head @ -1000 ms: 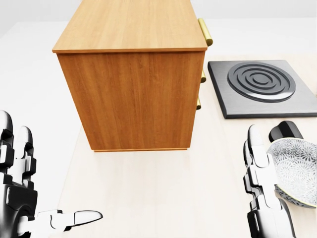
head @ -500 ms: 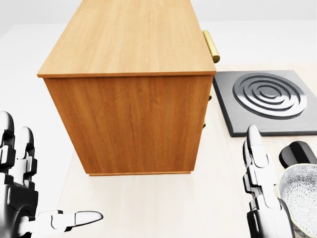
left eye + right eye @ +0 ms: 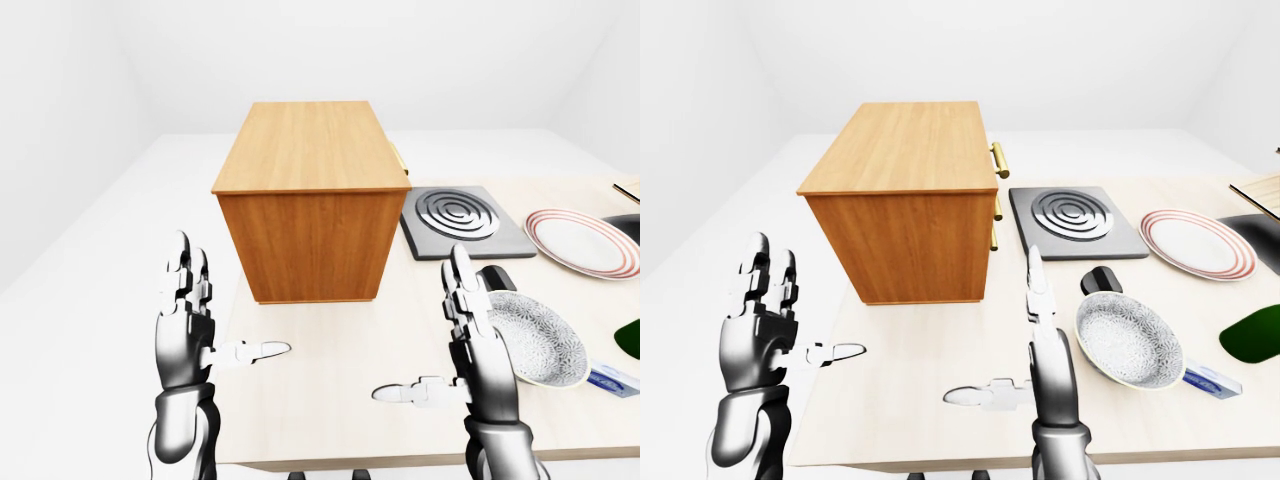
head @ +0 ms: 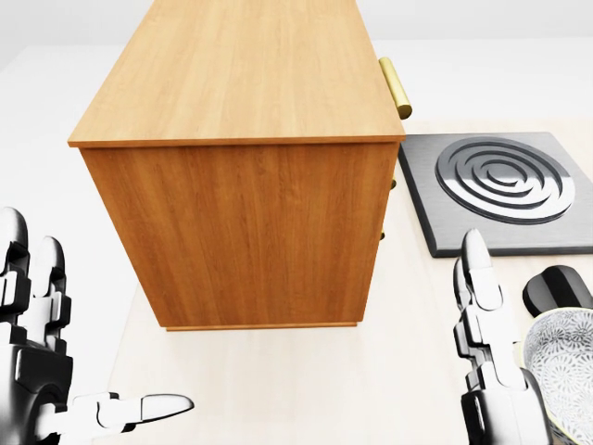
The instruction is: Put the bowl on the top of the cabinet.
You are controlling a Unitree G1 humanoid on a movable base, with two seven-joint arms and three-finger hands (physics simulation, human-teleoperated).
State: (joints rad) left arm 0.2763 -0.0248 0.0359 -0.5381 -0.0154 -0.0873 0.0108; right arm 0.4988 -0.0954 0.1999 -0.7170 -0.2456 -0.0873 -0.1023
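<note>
The counter (image 3: pixel 330 370) is a pale wooden slab that carries everything in the scene. The cabinet (image 3: pixel 310 200), a wooden block with brass handles on its right-hand side, stands at the counter's left end and fills most of the head view. Compared with one second ago it appears larger and lower in that view, and the whole picture has shifted with it: the camera has moved closer, not the cabinet. Over the last half second the view is nearly unchanged, so the approach appears to have paused. The cabinet's top is bare.

To the cabinet's right lies the dark hob plate (image 3: pixel 462 220) with concentric rings. Beyond it, toward the right edge, rests a red-rimmed plate (image 3: pixel 585 243).

The bowl (image 3: pixel 1130 352), patterned grey-white, sits on the counter at the lower right, just beside a small black object (image 3: pixel 1102 281) and not yet lifted.

The right robot hand (image 3: pixel 1045 350) stands just left of the bowl, fingers extended upright and thumb out, holding nothing. The left robot hand (image 3: pixel 190 330) is likewise spread and empty, below and left of the cabinet.

Judgement: the grasp of the bowl has yet to begin.
</note>
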